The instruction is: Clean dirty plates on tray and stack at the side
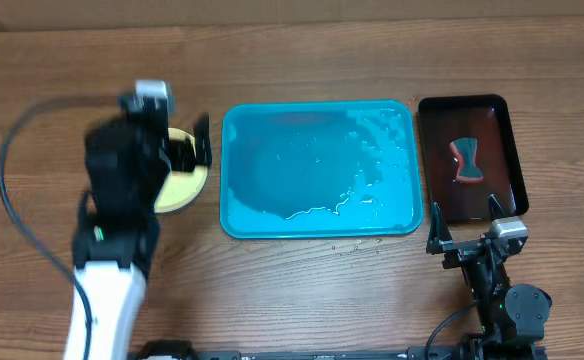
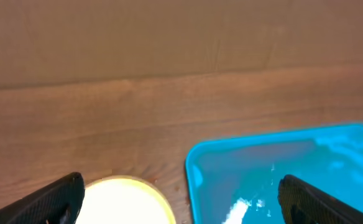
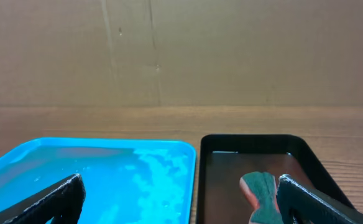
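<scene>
Overhead alone is showing both arms. L wrist cam is catching a plate rim, R wrist cam the sponge (image 3: pixel 262 193). Counts: 1 turquoise tray (image 1: pixel 272 215), 1 black tray (image 1: pixel 467 99), 1 sponge. The plates (image 1: pixel 177 185) are reading as one pale-yellow disc, no. unclear, lying beneath the left gripper (image 1: pixel 194 150), fingers apart. The tray, wet w/ foam, is lying between both tools. The right gripper (image 1: pixel 465 225) is hanging spread, black tray just ahead.
</scene>
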{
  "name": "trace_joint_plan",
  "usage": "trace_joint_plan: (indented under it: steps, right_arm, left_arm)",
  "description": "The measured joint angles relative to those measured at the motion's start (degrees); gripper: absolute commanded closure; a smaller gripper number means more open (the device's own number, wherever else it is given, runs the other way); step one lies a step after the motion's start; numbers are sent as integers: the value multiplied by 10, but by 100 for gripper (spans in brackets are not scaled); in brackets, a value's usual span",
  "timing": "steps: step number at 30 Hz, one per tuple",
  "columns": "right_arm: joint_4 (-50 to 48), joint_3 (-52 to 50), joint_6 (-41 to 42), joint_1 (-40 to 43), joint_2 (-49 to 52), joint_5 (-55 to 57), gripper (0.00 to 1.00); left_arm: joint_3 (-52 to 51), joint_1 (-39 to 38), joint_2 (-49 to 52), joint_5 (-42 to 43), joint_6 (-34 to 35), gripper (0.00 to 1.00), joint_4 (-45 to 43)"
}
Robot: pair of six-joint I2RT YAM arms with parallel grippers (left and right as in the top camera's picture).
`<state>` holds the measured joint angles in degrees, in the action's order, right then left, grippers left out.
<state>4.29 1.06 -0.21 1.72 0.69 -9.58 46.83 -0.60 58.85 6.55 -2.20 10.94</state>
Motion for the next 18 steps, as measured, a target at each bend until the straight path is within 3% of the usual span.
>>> trace_joint_plan:
  steps: [9, 18]
  right_arm:
    - [0, 0, 0, 0, 0, 0, 0]
    - [0, 0, 0, 0, 0, 0, 0]
  left_arm:
    - [-256, 0, -253, 31, -89, 0, -163]
    - [-380, 0, -387, 33, -162, 0, -205]
